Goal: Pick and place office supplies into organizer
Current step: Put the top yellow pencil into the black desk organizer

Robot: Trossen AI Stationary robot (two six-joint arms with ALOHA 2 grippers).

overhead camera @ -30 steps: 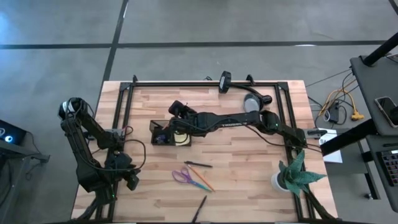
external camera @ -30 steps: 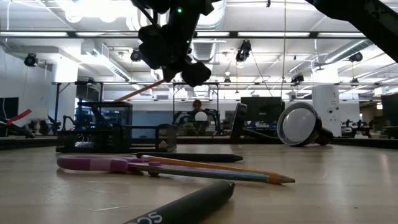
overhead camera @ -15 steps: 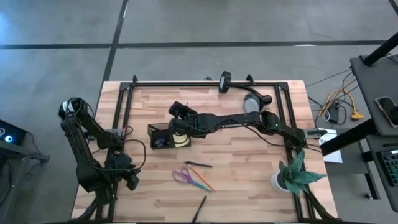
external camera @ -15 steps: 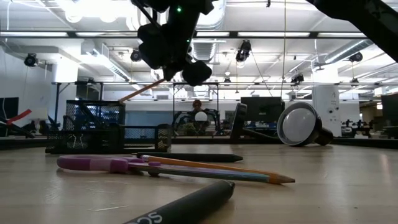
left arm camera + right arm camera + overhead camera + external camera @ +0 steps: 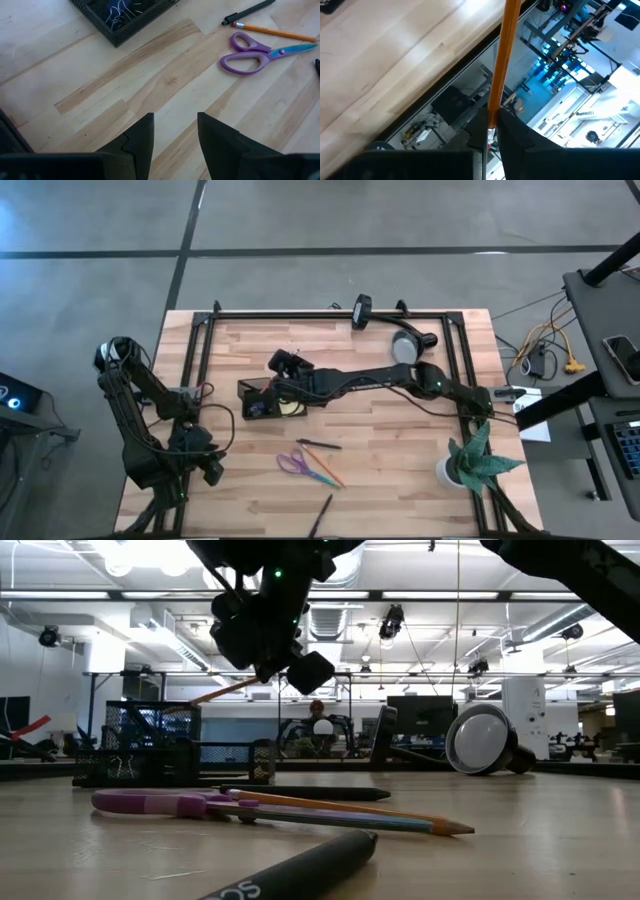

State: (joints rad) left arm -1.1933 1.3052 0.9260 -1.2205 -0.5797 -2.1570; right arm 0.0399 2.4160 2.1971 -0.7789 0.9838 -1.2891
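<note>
My right gripper [image 5: 283,366] reaches over the black mesh organizer [image 5: 262,398] and is shut on a thin orange pencil [image 5: 502,60]. In the low view that pencil [image 5: 225,690] slants down from the gripper [image 5: 268,635] to the organizer's top [image 5: 150,740]. A yellow sticky pad [image 5: 292,407] lies inside the organizer. Purple scissors [image 5: 293,462], a second orange pencil [image 5: 326,471] and a black pen [image 5: 318,444] lie flat on the table. My left gripper [image 5: 174,127] is open, hovering near the table's left near corner [image 5: 205,465]. My right gripper pinches the orange pencil between its two fingers [image 5: 512,131] at the metal-banded end [image 5: 490,131]. The pencil runs on along the fingers' line, away from them, and slants downward toward the organizer. It is lifted clear of the table; whether its far tip touches the organizer I cannot tell.
Another black pen [image 5: 320,515] lies at the near edge. A black and white dome lamp [image 5: 405,345] stands at the far right, a potted plant [image 5: 470,462] at the near right. A black frame rail [image 5: 330,313] borders the table. Bare wood lies between the organizer and the scissors.
My right gripper has moved a little toward the table's left edge and tipped, still shut on the pencil. The organizer has slid a short way toward the left edge.
</note>
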